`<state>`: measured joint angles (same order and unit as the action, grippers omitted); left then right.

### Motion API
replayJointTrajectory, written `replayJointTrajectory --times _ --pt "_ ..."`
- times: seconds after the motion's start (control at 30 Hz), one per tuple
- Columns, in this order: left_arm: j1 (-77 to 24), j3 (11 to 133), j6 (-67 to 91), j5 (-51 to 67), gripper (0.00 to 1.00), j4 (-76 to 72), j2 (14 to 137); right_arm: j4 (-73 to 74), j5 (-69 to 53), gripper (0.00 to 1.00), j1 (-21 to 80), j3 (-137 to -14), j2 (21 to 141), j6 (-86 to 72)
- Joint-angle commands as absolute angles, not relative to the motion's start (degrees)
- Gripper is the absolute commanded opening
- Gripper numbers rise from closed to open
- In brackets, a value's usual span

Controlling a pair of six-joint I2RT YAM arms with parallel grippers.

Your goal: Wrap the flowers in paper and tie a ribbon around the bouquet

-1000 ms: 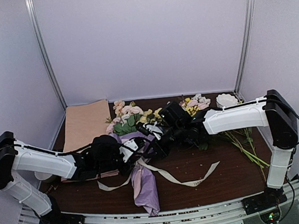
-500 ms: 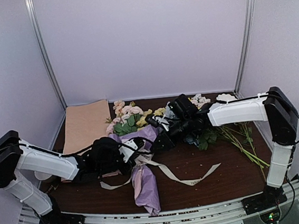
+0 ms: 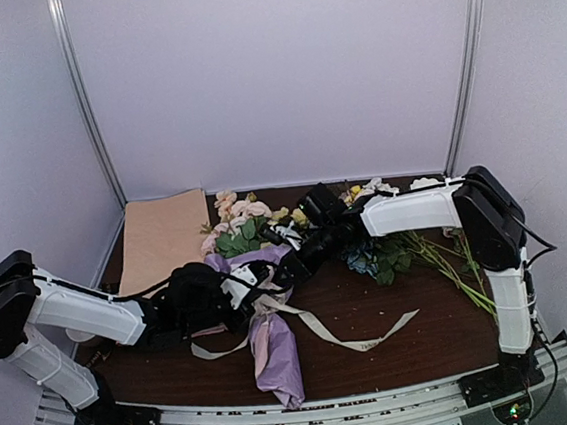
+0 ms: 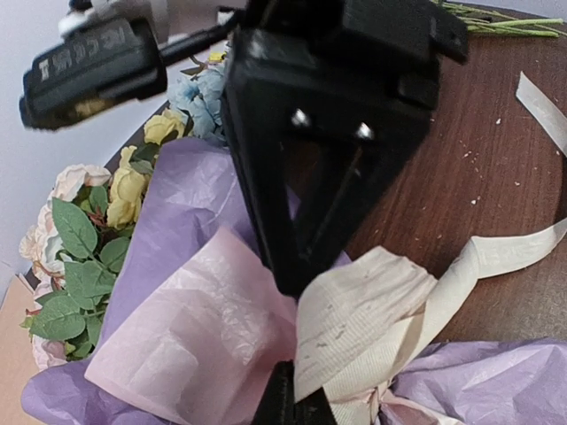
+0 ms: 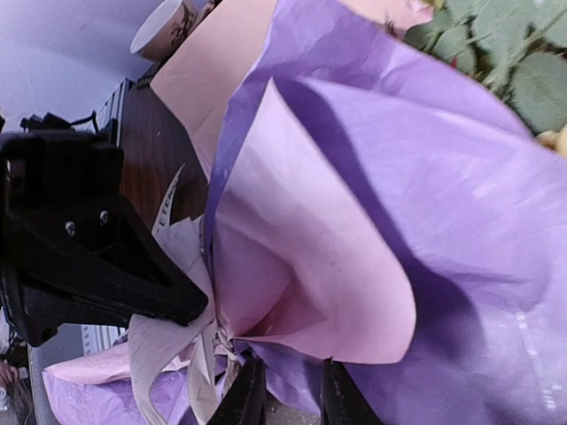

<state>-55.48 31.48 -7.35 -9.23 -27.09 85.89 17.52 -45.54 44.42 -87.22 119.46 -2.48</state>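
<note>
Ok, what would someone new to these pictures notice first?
A cone-shaped bouquet of lilac and pink paper lies mid-table, flowers at its far end, with the left gripper and right gripper close together at its waist. A long cream ribbon trails toward the right. Farther back lies a loose blue hydrangea bunch.

The left arm (image 3: 82, 307) and right arm (image 3: 419, 211) had white tubular shells between bulky black joints, thin black cables alongside, and the black wedge-shaped right gripper (image 4: 297, 274) showed two silver screws.

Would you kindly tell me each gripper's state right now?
Left gripper: closed on the cream-beige printed ribbon.
Right gripper: narrow gap, grip cannot be told.
</note>
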Motion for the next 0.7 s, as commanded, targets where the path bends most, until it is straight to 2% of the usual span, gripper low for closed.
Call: replayJointTrajectory --times 0.0,0.23,0.5,0.67 --pt "-55.2 31.0 -6.8 -9.5 0.00 -31.1 84.8 20.9 -51.0 0.22 46.3 -89.2 120.7 0.8" --pt "-55.2 30.6 -6.3 -9.1 0.00 -31.1 84.9 19.2 -54.6 0.26 47.0 -88.4 121.4 0.3" --pt "-55.2 30.7 -6.2 -9.2 0.00 -31.1 84.6 14.0 -53.3 0.31 47.9 -86.5 121.7 -3.3" --pt "-55.2 30.5 -5.8 -9.1 0.00 -31.2 84.5 13.6 -50.5 0.29 48.7 -86.6 122.2 -4.0"
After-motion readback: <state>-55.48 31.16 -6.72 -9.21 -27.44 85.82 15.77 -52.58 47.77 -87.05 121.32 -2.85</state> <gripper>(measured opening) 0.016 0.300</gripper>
